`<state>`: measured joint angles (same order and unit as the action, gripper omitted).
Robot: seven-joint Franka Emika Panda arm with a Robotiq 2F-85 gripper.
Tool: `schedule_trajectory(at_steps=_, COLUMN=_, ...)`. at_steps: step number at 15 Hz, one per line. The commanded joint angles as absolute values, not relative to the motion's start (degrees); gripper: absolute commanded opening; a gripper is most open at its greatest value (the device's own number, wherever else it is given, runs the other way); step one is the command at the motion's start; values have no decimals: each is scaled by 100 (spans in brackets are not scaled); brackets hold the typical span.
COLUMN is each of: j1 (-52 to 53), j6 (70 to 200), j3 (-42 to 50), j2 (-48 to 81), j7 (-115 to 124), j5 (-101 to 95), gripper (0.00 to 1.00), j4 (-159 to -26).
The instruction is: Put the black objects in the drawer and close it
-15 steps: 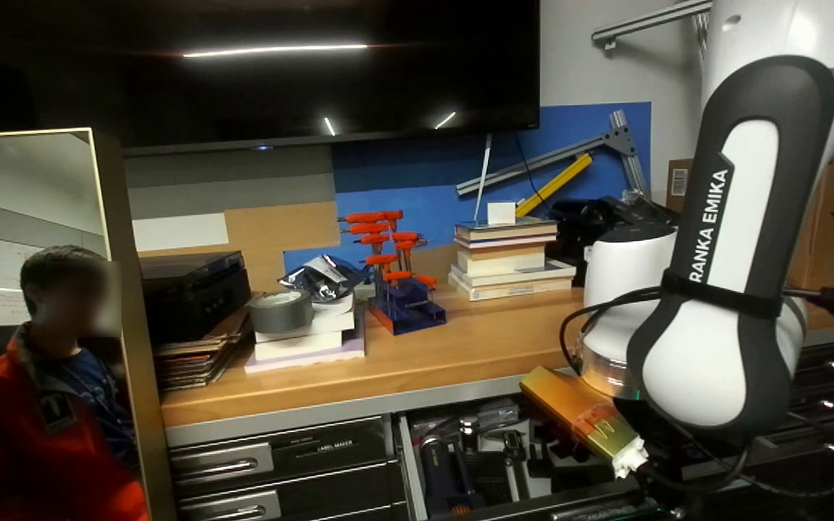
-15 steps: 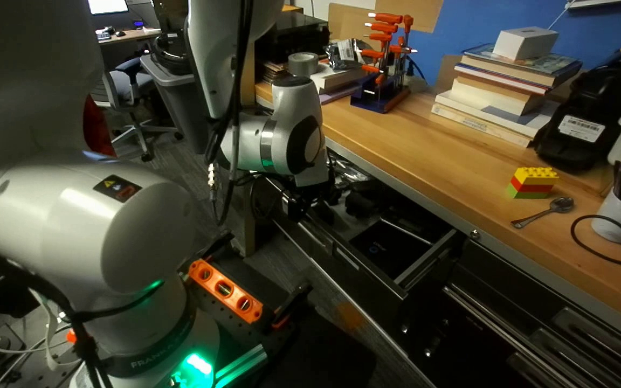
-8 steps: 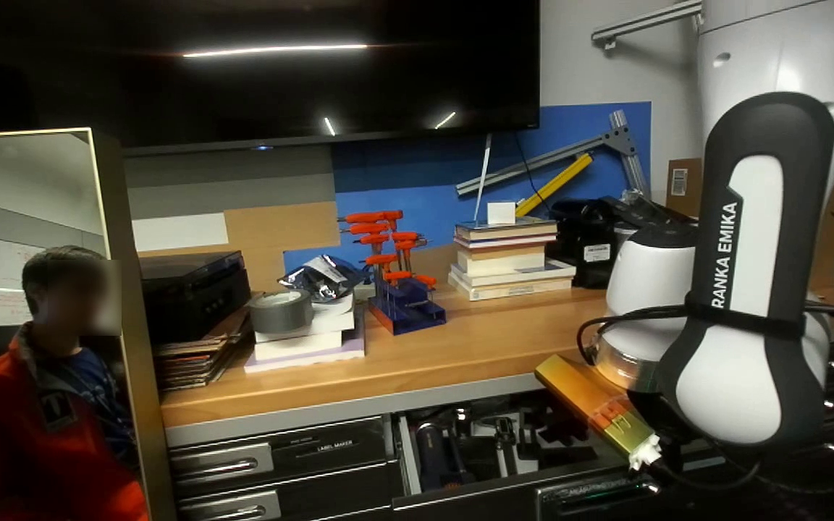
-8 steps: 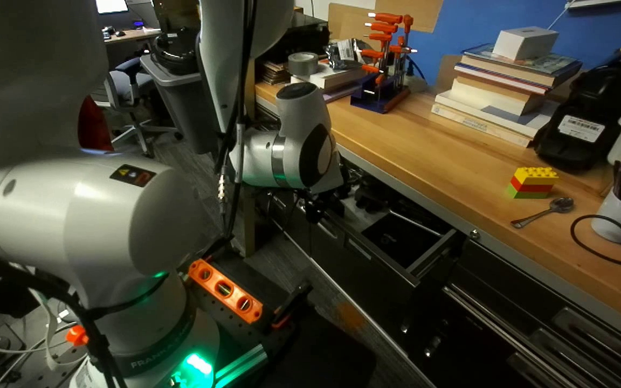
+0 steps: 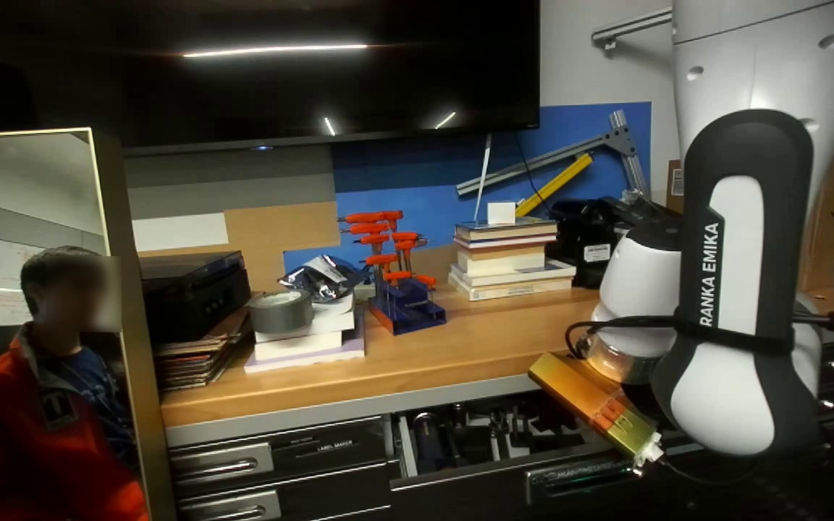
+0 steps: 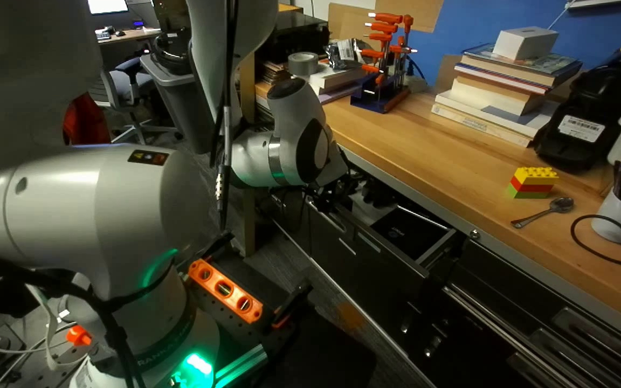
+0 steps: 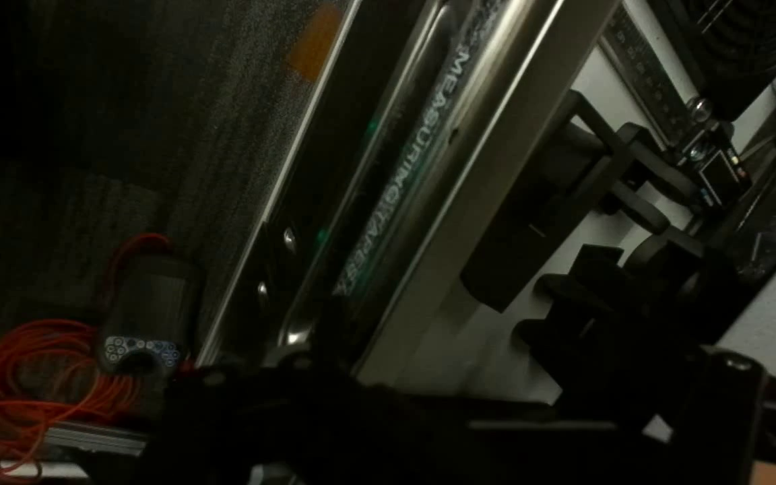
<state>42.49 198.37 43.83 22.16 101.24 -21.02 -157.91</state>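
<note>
In an exterior view, the drawer (image 5: pixel 475 493) stood part-open at five o'clock beneath the counter (image 5: pixel 489 340), which carried orange-handled hex keys (image 5: pixel 381 216). In an exterior view, the pincer (image 6: pixel 325 198) hung at the drawer's ten o'clock, toy bricks (image 6: pixel 534 183) at three. In the wrist view, the pincer gaped wide along six o'clock; black blocky pieces (image 7: pixel 550 209) lay inside the drawer at three, orange cord (image 7: pixel 85 407) at eight.

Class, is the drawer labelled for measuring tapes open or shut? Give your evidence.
Open: the drawer stands out past the worktop in both exterior views, and the wrist view shows black objects inside.
</note>
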Motion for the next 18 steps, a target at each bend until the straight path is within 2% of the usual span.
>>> schedule_trajectory(at_steps=1, j1=5237, j6=19290, j3=5077, j2=2047, j7=9870, j5=-1809, gripper=100, j4=-15788)
schedule_trajectory(at_steps=8, j1=8222, j6=17381, j3=7413, j2=2210, j7=10189, j5=-1622, gripper=100, j4=-15591)
schedule_trajectory(at_steps=13, j1=10161, j6=15202, j3=8824, j2=2117, j7=10601, j5=-1504, gripper=100, j4=-15424)
schedule_trajectory(at_steps=18, j1=11046, j6=13114, j3=9484, j2=1894, j7=10528, j5=-1047, gripper=100, j4=-15151)
